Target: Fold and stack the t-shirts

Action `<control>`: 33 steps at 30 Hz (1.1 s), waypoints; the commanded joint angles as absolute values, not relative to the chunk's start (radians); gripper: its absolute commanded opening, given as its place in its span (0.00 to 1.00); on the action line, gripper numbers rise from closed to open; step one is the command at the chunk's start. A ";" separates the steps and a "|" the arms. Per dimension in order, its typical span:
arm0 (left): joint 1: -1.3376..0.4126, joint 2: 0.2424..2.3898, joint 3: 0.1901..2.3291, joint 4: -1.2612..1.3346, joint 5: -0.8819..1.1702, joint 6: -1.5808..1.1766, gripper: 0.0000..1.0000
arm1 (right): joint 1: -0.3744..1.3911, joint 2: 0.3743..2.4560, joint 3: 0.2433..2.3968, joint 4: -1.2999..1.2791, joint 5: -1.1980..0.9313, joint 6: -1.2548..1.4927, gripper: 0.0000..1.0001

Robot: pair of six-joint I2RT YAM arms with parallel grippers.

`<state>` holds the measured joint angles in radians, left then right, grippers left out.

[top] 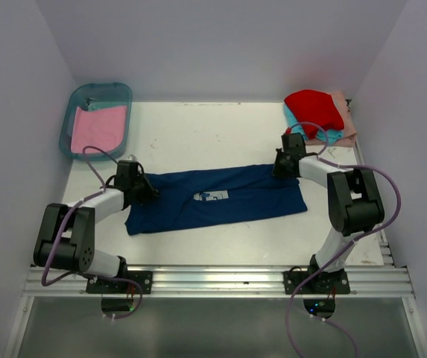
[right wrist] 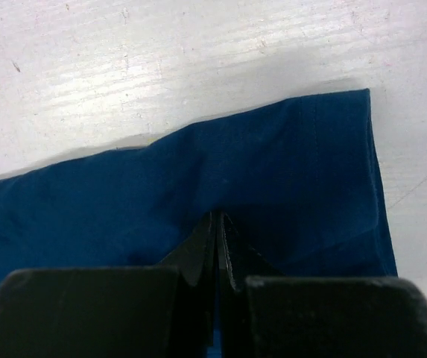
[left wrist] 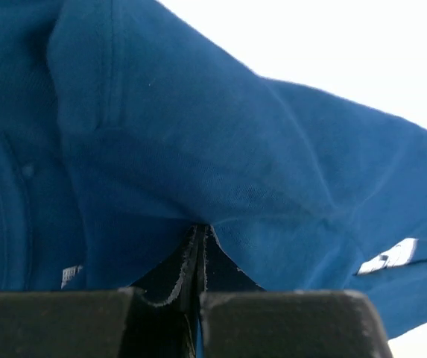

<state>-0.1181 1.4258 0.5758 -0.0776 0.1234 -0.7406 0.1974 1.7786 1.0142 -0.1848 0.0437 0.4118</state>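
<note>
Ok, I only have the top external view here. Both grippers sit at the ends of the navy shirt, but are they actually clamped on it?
Observer: The left wrist view shows the left gripper shut, with a fold of the navy shirt pinched between its jaws.
Operator: And the other arm?
Observer: The right wrist view shows the right gripper shut on the cloth too, gripping a little way in from the shirt's edge, with bare table beyond.
Operator: How does the cloth sit at each pinch?
Observer: On the left it bunches in soft folds around the pinch. On the right it lies nearly flat.
</note>
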 commanded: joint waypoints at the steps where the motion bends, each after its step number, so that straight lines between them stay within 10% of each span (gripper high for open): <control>1: -0.114 1.503 0.592 0.027 0.110 -0.758 0.00 | 0.222 1.790 0.980 -0.215 0.057 0.420 0.00; 20: -0.087 2.135 1.327 -0.103 0.155 -0.742 0.00 | 0.374 1.622 0.957 -0.515 0.114 0.409 0.00; 33: -0.077 2.430 1.632 0.049 0.580 -0.747 0.00 | 0.678 1.604 0.793 -0.448 0.028 0.610 0.00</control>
